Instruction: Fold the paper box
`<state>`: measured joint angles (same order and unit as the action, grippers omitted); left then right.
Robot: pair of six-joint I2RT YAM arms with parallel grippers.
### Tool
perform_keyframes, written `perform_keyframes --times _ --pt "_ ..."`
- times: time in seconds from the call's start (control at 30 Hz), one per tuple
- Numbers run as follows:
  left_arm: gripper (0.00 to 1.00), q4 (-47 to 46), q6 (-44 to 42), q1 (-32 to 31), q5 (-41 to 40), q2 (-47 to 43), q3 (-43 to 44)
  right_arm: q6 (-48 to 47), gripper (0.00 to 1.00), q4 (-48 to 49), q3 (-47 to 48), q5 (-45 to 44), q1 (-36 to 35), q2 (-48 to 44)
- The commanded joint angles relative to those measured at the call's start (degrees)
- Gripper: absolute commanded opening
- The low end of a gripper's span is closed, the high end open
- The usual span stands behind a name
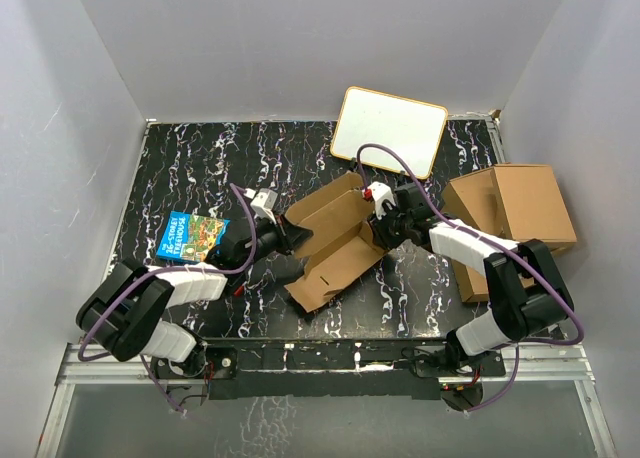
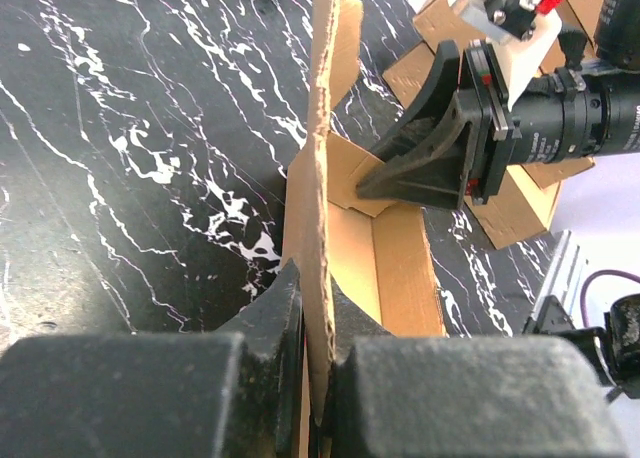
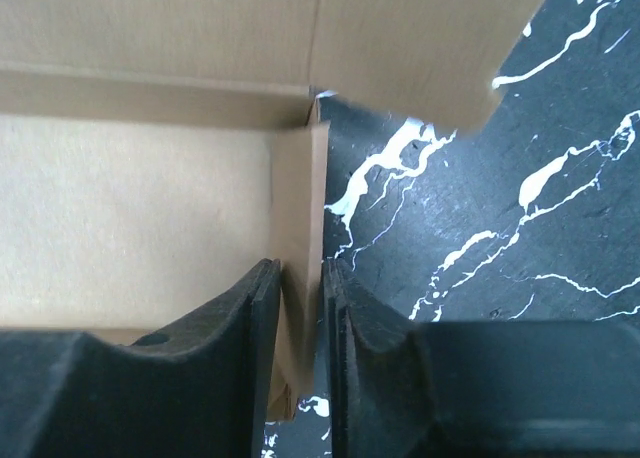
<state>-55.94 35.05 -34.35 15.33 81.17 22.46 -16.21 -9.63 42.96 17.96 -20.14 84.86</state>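
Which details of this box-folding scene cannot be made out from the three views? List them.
- Right wrist view: whether the right gripper squeezes the paper box wall or only flanks it; the gaps are too fine.
- Left wrist view: the pinched panel's lower edge, behind the left gripper.

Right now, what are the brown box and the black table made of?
The paper box looks like plain brown corrugated cardboard, matte and unprinted. Its cut edge in the left wrist view is rough and layered. The table top is black with white veins, like marble, but it may only be a printed sheet or laminate. Its slight sheen does not settle which.
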Motion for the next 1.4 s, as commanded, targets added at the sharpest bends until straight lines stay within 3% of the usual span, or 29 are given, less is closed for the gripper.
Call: perform_keyframes --times 0.0,0.3,0.47,0.8,1.0,1.2,1.37 --pt "0.0 0.6 -4.2 -0.3 -3.7 -4.3 -0.6 -2.9 0.31 -1.1 1.3 0.6 -0.1 0.3" --pt "0.0 0.1 -5.4 -0.5 -0.9 -3.4 0.3 -2.6 0.32 0.6 2.6 -1.7 -1.7 2.3" --pt "0.0 0.4 -5.5 -0.5 1.1 -3.0 0.9 -2.2 0.37 2.0 4.1 -2.7 -2.7 3.6" --pt "0.0 1.9 -5.9 -0.5 2.1 -3.4 1.3 -1.1 0.37 2.9 6.0 -2.0 -2.7 5.9" --pt "0.0 2.5 -6.0 -0.5 2.2 -3.7 1.4 -1.0 0.32 3.0 6.7 -2.4 -2.8 7.4" --pt "0.0 3.1 -6.6 -0.6 2.2 -4.5 1.6 -1.4 0.08 3.9 6.3 -9.0 -3.5 7.7" --pt "0.0 4.1 -7.1 -0.7 2.1 -5.2 1.9 -2.2 0.08 4.2 6.0 -13.8 -4.6 8.3"
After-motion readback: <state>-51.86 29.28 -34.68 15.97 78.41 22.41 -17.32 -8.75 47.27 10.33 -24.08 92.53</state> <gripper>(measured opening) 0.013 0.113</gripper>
